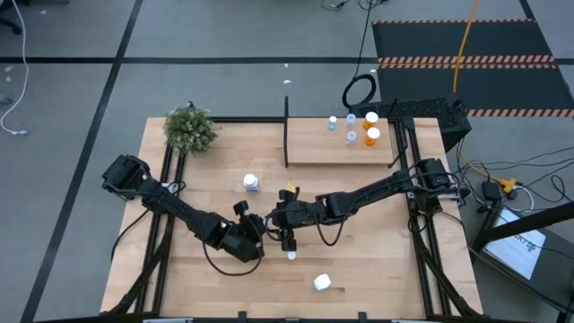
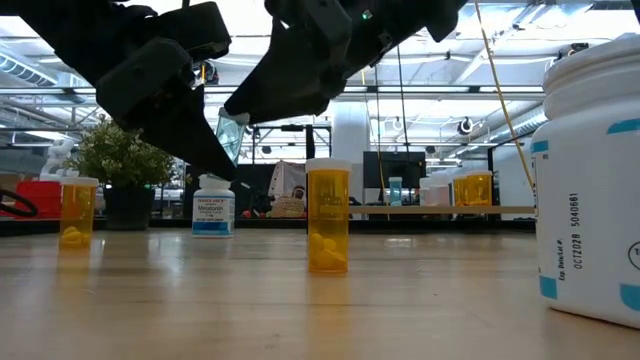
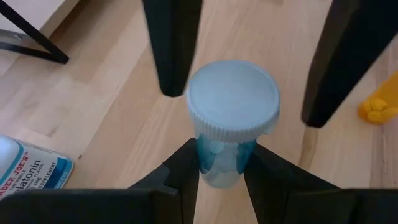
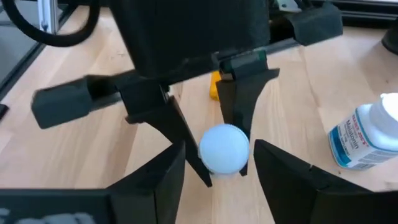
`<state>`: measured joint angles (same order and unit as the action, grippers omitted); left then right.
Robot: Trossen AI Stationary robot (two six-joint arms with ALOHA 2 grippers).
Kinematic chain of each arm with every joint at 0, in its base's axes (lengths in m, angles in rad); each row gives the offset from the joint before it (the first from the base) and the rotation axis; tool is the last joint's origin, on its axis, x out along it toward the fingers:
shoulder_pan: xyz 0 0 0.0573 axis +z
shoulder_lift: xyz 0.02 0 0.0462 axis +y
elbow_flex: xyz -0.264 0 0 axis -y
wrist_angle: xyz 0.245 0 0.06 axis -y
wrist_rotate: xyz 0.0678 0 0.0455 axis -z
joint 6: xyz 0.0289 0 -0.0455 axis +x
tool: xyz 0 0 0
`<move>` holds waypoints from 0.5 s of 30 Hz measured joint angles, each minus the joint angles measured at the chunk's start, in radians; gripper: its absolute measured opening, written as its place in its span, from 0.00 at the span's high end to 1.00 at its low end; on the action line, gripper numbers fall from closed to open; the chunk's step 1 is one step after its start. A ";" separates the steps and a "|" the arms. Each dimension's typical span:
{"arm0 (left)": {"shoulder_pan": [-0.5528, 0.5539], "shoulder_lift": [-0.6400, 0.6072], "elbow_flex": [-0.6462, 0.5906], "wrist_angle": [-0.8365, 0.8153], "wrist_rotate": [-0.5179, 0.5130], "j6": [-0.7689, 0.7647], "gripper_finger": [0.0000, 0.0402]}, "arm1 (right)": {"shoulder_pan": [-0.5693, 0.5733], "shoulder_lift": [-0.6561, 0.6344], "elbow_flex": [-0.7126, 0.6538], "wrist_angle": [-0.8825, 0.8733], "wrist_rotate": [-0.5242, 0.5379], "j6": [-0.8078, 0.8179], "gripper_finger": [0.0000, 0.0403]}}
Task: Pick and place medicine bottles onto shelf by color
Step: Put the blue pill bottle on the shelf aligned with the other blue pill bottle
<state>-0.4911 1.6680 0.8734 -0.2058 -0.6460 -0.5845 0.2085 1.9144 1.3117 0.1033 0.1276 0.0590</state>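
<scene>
Blue bottle pinched in left hand; right hand straddles its cap, fingers not closed. Seat right grip firmly before left lets go; shelf at one o'clock.

A small clear-blue bottle with a white cap is clamped at its body between the left claw fingers, above the middle of the bench; the right claw brackets its cap. A white bottle with a blue label stands upright near the bench's middle. Another white bottle sits close to the front edge. An orange bottle with a white cap stands upright on the bench, pills in its bottom. The shelf is a pale wooden board at the far right side; it carries two orange bottles and three tiny ones, one blue and two pale purple, all upright, grouped near its right end.
</scene>
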 joint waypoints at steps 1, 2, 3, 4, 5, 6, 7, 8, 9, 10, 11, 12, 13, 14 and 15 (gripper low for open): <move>0.000 0.000 0.000 0.000 -0.001 0.000 0.71 | 0.000 0.000 0.000 0.002 0.000 0.000 0.55; 0.000 0.000 0.000 0.000 -0.001 0.003 0.71 | 0.000 0.000 0.000 0.005 0.001 0.000 0.56; 0.000 0.000 0.000 0.000 -0.001 0.005 0.71 | 0.000 0.000 0.000 0.006 0.000 0.000 0.56; 0.000 0.000 0.000 0.000 -0.001 0.005 0.71 | 0.000 0.000 0.000 0.005 0.001 -0.001 0.57; 0.000 0.000 0.000 0.000 -0.001 0.005 0.71 | 0.000 0.000 0.000 0.005 0.001 -0.001 0.57; 0.000 0.000 0.000 0.000 -0.001 0.005 0.71 | 0.000 0.000 0.000 0.006 0.001 -0.004 0.57; 0.000 0.000 0.000 0.000 -0.001 0.005 0.71 | 0.000 0.000 0.000 0.009 0.001 -0.008 0.57; 0.000 0.000 0.000 0.000 -0.002 0.005 0.71 | 0.000 0.000 0.000 0.012 0.001 -0.011 0.57; 0.001 0.000 0.000 0.000 -0.005 0.005 0.71 | -0.001 0.003 0.000 0.013 0.001 -0.015 0.57; 0.001 0.000 0.000 0.000 -0.008 0.005 0.71 | -0.003 0.012 0.000 0.022 0.001 -0.018 0.57; 0.001 0.000 0.000 0.001 -0.009 0.005 0.71 | -0.004 0.018 0.000 0.028 -0.002 -0.019 0.57; 0.001 0.000 0.000 0.002 -0.009 0.005 0.71 | -0.004 0.023 0.000 0.025 -0.009 -0.019 0.57; 0.001 0.000 0.000 0.001 -0.009 0.006 0.71 | -0.006 0.033 0.000 0.033 -0.022 -0.019 0.57; 0.002 0.000 0.000 0.001 -0.009 0.006 0.71 | -0.008 0.043 0.000 0.057 -0.031 -0.019 0.57; 0.002 0.000 0.000 0.001 -0.009 0.006 0.71 | -0.010 0.049 0.001 0.066 -0.041 -0.019 0.57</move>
<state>-0.4890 1.6680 0.8734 -0.2050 -0.6548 -0.5781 0.1985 1.9631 1.3125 0.1692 0.0870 0.0401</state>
